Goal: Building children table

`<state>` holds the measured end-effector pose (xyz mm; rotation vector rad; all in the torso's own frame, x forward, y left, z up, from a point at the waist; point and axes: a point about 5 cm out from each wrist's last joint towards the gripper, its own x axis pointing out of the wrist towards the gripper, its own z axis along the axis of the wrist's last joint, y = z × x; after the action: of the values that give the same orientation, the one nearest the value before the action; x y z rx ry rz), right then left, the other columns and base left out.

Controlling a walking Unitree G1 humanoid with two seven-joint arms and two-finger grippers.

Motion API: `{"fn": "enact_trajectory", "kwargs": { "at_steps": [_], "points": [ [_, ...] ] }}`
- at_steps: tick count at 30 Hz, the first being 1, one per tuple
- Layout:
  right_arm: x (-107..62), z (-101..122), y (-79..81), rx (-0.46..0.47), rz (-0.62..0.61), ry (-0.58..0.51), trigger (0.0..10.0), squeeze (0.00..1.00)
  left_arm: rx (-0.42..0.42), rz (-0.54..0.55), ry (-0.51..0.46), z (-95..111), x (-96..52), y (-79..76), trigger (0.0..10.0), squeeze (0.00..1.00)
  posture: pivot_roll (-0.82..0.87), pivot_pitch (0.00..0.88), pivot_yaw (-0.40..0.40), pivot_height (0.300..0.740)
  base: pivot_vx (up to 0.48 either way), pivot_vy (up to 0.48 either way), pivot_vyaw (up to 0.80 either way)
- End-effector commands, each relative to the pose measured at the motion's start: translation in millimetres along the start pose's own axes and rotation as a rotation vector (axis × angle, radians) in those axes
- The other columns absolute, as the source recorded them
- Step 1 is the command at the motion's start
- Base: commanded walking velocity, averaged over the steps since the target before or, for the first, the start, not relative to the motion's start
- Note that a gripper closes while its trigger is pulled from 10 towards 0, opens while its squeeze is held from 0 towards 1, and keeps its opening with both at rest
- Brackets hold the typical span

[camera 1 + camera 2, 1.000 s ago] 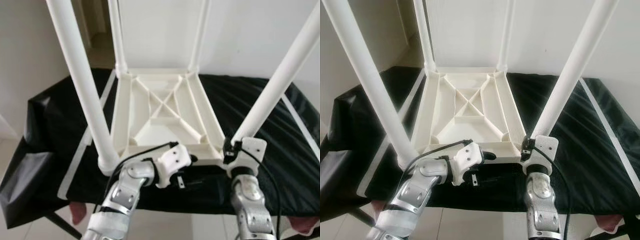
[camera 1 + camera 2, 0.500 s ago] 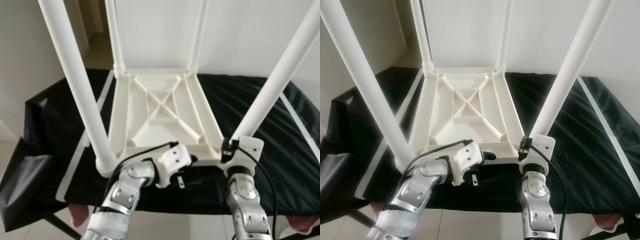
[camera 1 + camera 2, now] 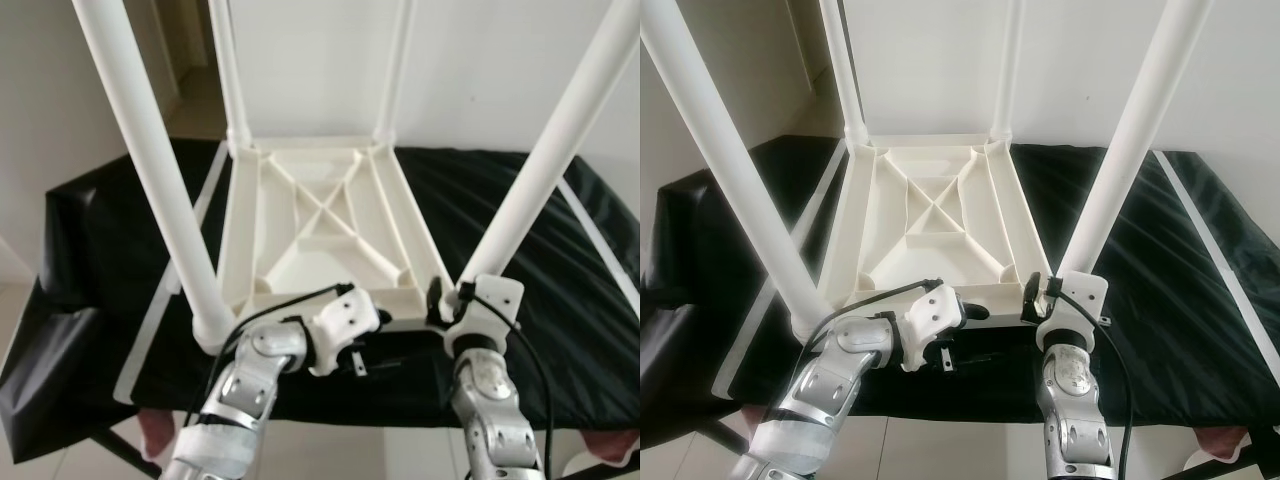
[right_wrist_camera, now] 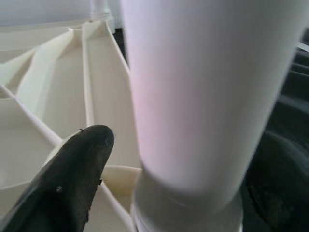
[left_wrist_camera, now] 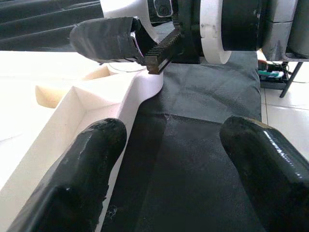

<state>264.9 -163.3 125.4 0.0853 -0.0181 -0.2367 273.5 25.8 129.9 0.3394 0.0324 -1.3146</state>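
Nearest me, the right gripper (image 3: 1045, 290) stands at the near right corner of the upturned white table top (image 3: 315, 215), its black fingers (image 4: 72, 169) set either side of the near right leg's (image 3: 1120, 160) base; whether they squeeze it I cannot tell. That leg's long axis rises straight up from between them. The left gripper (image 5: 169, 164) hangs open at the top's near edge, over the black cloth (image 3: 100, 230), holding nothing. The right arm is the nearer to that leg. I count one top and four legs, two near, two far.
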Motion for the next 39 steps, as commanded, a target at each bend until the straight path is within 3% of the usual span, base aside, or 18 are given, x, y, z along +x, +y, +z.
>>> {"fn": "enact_trajectory", "kwargs": {
  "at_steps": [1,7,8,9,10,15,25,38,39],
  "points": [
    [-1.7,0,-1.3,0.016,0.015,0.010,10.0,1.00,0.000,0.145,-0.003,1,1.1,5.2,10.0,0.00,-0.03,0.000,-0.002,0.740,0.000,0.000,0.00],
    [-2.1,4,-13.8,-0.006,0.105,0.001,10.0,1.00,0.007,0.141,-0.003,1,1.6,5.1,10.0,0.00,-0.03,0.000,-0.001,0.740,0.000,0.000,0.00],
    [-2.2,3,-17.0,-0.027,0.150,0.014,10.0,0.76,0.006,0.141,-0.004,1,2.0,5.3,10.0,0.00,-0.04,0.000,0.000,0.740,0.000,0.000,0.00],
    [-2.2,3,-17.0,-0.027,0.150,0.014,10.0,0.76,0.006,0.141,-0.004,1,2.0,5.3,10.0,0.00,-0.04,0.000,0.000,0.740,0.000,0.000,0.00],
    [-0.9,1,-21.2,-0.057,0.204,0.023,10.0,0.00,0.004,0.138,-0.006,1,2.8,4.9,10.0,0.00,-0.04,0.000,0.003,0.740,0.000,0.000,0.00],
    [8.3,-2,-33.7,-0.130,0.291,0.032,10.0,0.00,0.006,0.129,-0.012,2,5.7,2.9,10.0,0.00,-0.04,0.000,0.006,0.740,0.000,0.000,0.00],
    [22.0,4,-30.2,-0.215,0.534,0.021,10.0,0.00,0.006,0.119,-0.011,3,6.0,2.6,10.0,0.00,-0.04,0.000,0.008,0.740,0.000,0.000,0.00],
    [29.3,-1,-35.2,-0.280,0.609,0.051,10.0,0.00,0.009,0.116,-0.019,5,7.0,0.5,10.0,0.00,-0.03,0.000,-0.001,0.740,0.000,0.000,0.00],
    [29.1,-1,-36.9,-0.274,0.612,0.054,5.0,0.00,0.008,0.116,-0.020,5,7.3,0.1,10.0,0.00,-0.03,0.000,-0.001,0.740,0.000,0.000,0.00]
  ]
}}
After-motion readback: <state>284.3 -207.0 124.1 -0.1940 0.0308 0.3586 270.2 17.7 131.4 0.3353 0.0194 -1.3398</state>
